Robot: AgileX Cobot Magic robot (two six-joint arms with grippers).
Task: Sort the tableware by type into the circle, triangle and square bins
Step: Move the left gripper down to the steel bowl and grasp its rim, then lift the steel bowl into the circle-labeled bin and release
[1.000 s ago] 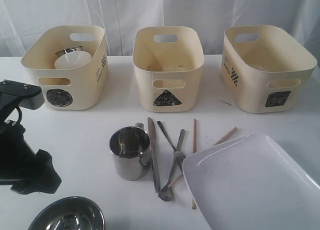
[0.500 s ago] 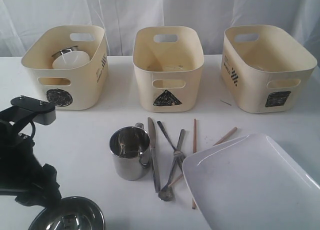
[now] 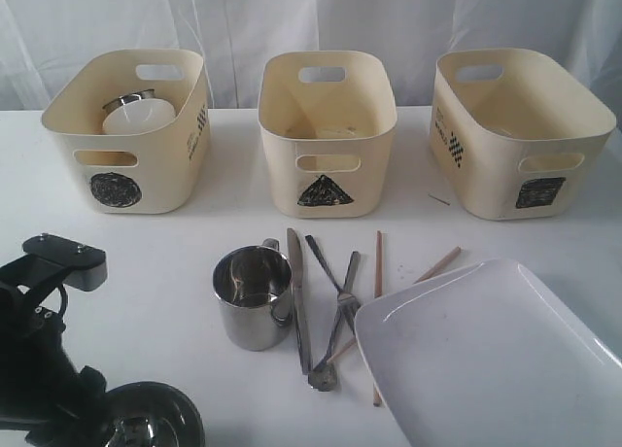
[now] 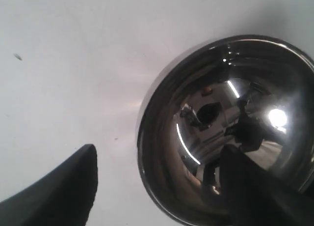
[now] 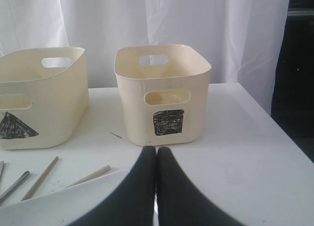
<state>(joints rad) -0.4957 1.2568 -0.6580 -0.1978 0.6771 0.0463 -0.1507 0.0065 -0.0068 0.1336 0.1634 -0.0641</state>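
Left gripper [image 4: 159,155], jaws spread wide and holding nothing, hangs at the steel bowl [image 4: 221,113] on the near left corner of the table [image 3: 155,272], one finger [image 4: 255,186] over its hollow, the other outside the rim; the right gripper [image 5: 156,155], closed and empty, sits well apart over the white plate [image 3: 486,360].

A staged lab-style test set-up: a white bench [image 3: 146,262] backed by a pleated white curtain [image 3: 389,19] across the top of the frame, with hand-marked cream plastic tubs [image 3: 328,136].
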